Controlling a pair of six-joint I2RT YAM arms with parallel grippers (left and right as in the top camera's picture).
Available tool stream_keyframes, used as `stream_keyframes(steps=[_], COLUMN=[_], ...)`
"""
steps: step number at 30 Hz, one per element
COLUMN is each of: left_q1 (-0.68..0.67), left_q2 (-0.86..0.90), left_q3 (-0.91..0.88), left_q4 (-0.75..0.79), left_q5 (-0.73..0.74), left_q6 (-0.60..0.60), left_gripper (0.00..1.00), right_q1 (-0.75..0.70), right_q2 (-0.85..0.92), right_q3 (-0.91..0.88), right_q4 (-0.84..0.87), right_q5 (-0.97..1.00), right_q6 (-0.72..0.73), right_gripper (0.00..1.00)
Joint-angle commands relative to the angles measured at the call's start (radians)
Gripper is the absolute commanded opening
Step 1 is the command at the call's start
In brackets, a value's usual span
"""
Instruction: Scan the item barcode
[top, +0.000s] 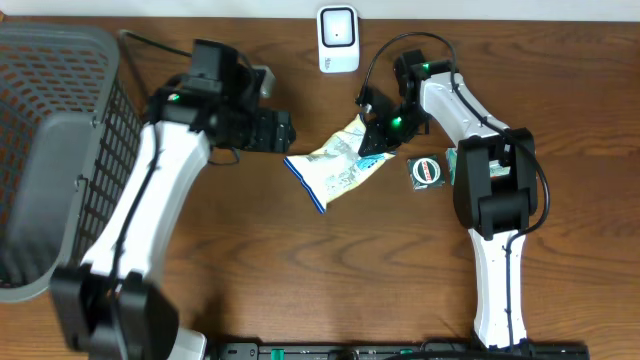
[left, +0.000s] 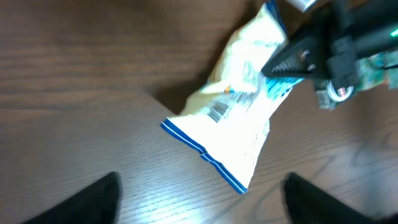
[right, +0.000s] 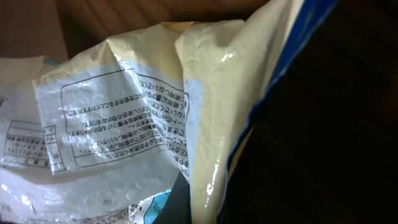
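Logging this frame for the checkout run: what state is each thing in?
snack bag: barcode side up, one end pinched.
right gripper: shut on snack bag.
left gripper: open, empty.
scanner: on table, untouched.
round tin: lying flat, untouched.
basket: upright, untouched.

The snack bag (top: 335, 170) lies mid-table (top: 300, 280), basket (top: 60, 40) far left, scanner (top: 338, 38) behind it, round tin (top: 428, 170) to its right.

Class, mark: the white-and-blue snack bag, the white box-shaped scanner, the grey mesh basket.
white-and-blue snack bag (top: 335, 172), overhead view, its middle.
white box-shaped scanner (top: 338, 38), overhead view, front face.
grey mesh basket (top: 60, 40), overhead view, far rim.
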Motion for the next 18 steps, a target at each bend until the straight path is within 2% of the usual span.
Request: stream_keyframes(steps=[1,5,6,7,10,12,18], left_q1=[-0.004,-0.004,-0.004,-0.006,-0.024,-0.045,-0.083], left_q2=[0.039,0.005,-0.008,-0.02,-0.015,0.016,0.166], left_q3=[0.007,0.007,0.007,0.007,0.006,0.006,0.006], left_q4=[0.008,0.086,0.108,0.128,0.153,0.164,0.28], left_q5=[0.048,0.128,0.137,0.14,0.14,0.139,0.14], left_q6=[-0.065,-0.064,-0.065,-0.067,-0.114,-0.122,-0.2], left_gripper=[0.7,0.68,0.64,0.56,0.21,0.08,0.07], right_q1=[-0.033,-0.076,-0.082,-0.087,-0.096,-0.096,-0.081], right_q2=[0.049,0.049,0.049,0.049,0.049,0.049,0.049], right_q3=[-0.005,-0.005,-0.005,-0.005,-0.005,-0.005,-0.005], right_q4=[0.022,0.05,0.052,0.053,0.051,0.049,0.043], right_q5=[-0.048,-0.07,-0.071,-0.069,-0.068,-0.068,-0.068], right_q6=[0.086,0.193,0.208,0.219,0.253,0.253,0.261], right_gripper=[0.01,0.01,0.01,0.01,0.01,0.01,0.01])
